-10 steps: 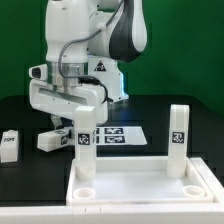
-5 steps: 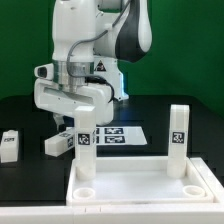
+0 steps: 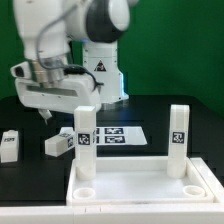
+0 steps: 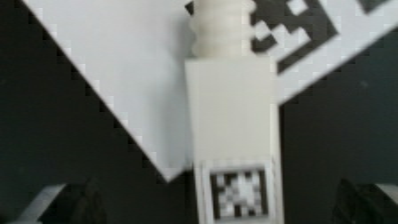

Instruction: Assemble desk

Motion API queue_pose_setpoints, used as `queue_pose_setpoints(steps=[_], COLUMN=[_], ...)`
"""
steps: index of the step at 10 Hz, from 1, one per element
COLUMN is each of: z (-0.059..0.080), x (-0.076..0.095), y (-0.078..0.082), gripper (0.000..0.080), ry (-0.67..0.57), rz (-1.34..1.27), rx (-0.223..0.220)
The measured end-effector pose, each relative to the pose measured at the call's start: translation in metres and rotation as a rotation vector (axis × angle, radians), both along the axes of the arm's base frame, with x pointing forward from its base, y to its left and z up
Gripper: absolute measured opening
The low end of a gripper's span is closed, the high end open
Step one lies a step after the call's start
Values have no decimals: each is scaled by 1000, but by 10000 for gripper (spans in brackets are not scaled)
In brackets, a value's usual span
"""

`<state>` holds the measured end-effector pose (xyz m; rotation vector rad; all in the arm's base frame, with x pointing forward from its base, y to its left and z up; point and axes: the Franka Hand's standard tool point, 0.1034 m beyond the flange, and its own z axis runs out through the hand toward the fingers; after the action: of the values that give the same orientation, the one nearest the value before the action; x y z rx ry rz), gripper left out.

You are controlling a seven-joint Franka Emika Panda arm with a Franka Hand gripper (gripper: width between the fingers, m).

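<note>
Leg (image 3: 8, 146) lying loose at the exterior view's left, a second loose leg (image 3: 57, 143) near it. The gripper (image 3: 52, 112) hangs above that one, jaws spread and empty (fingers (image 4: 57, 203) wide apart). Rightward, the desk top (image 3: 130, 183) bears two upright legs (image 3: 86, 140).

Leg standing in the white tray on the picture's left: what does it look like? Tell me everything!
The leg is a white square-section post, plastic-looking, standing upright in a corner of the desk top, on the exterior view's left. A black-and-white marker tag sits on its upper half. Only the desk top visibly touches it.
</note>
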<state>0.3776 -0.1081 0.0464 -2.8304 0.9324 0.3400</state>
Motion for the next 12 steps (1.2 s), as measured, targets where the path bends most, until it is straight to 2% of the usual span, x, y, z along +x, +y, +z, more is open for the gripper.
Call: queue_pose_setpoints(steps=[2, 3, 4, 5, 7, 8, 9, 10, 11, 12], z=[-4, -1, 3, 3, 7, 6, 2, 3, -1, -5], x=[-5, -4, 9, 20, 18, 13, 17, 11, 10, 23], y=[4, 5, 0, 0, 14, 12, 8, 10, 2, -8], gripper=[649, 649, 649, 649, 649, 649, 649, 649, 649, 649], ry=[92, 171, 227, 238, 294, 376, 406, 469, 561, 614], rz=[-5, -12, -10, 12, 50, 38, 37, 35, 28, 34], rx=[71, 147, 222, 257, 308, 372, 388, 436, 494, 532])
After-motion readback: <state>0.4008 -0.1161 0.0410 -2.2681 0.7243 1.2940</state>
